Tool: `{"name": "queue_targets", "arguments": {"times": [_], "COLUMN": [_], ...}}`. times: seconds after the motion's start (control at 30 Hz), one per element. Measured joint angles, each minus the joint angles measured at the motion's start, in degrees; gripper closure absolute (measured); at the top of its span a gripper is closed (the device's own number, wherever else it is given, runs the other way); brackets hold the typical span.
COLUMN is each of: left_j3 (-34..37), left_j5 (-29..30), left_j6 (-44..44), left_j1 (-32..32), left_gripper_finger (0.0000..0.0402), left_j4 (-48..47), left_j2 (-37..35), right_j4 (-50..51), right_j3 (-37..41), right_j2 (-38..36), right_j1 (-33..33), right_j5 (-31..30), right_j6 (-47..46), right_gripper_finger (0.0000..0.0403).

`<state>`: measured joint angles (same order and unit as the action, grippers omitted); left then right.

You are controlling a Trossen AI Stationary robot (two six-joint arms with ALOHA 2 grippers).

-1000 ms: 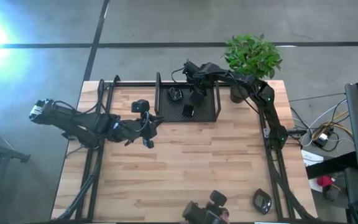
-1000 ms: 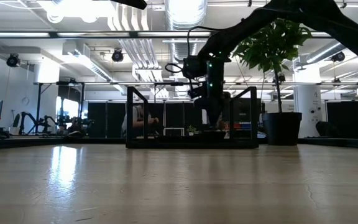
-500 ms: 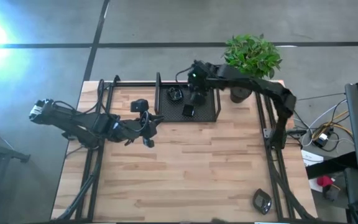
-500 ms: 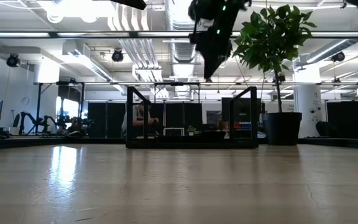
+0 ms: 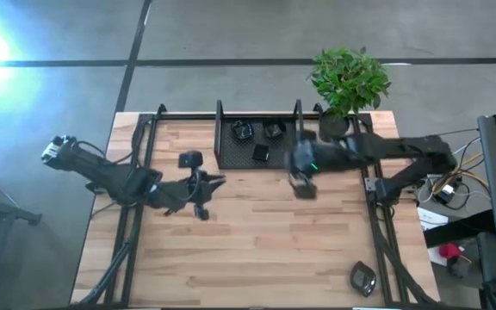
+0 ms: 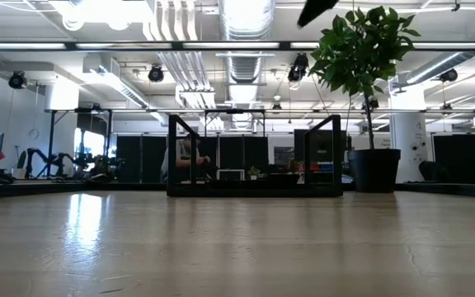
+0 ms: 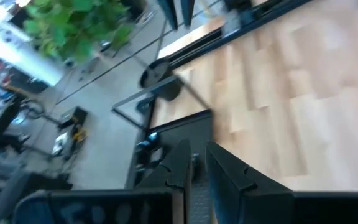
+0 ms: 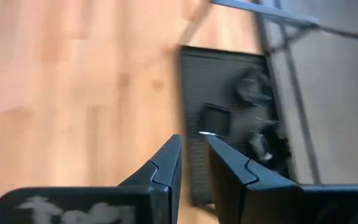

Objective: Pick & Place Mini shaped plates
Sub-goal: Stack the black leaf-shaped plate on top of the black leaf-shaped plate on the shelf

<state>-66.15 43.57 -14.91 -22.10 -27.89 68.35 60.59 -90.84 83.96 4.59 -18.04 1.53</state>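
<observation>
Right claw (image 5: 303,188) outside tray (image 5: 231,162); mini plates (image 5: 261,152) inside

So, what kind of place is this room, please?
Probably a robotics lab or workshop hall: exposed ceiling ducts, a bare concrete floor, and a wooden table with a black mesh tray between the arms.

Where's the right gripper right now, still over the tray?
No. In the high view the right gripper has pulled out of the mesh tray and hangs over bare table just in front of the tray's right end; three mini plates lie inside.
</observation>
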Motion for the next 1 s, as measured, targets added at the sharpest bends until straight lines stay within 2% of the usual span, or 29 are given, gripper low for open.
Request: {"name": "queue_targets", "arguments": {"times": [0.2, 0.37, 0.63, 1.0], "left_j3": [0.0, 0.0, 0.0, -0.2], "left_j5": [0.1, 3.9, 5.7, 5.7], "left_j6": [6.8, 12.7, 16.2, 14.3], "left_j1": [-7.7, -12.5, -15.1, -15.1], "left_gripper_finger": [0.0356, 0.0356, 0.0356, 0.0356], "left_j4": [-0.1, -0.1, 0.0, 1.8], "left_j2": [0.0, 0.4, 2.2, 6.2], "right_j4": [4.4, 7.2, 8.2, 6.3], "right_j3": [4.3, 8.1, 17.0, 26.9], "right_j2": [-7.4, -11.5, -11.5, -5.4], "right_j1": [12.5, 22.5, 38.5, 54.7], "right_j5": [0.0, 0.2, 6.2, 12.9], "right_j6": [-9.3, -24.4, -55.6, -106.9], "right_gripper_finger": [0.0338, 0.0338, 0.0340, 0.0339]}}
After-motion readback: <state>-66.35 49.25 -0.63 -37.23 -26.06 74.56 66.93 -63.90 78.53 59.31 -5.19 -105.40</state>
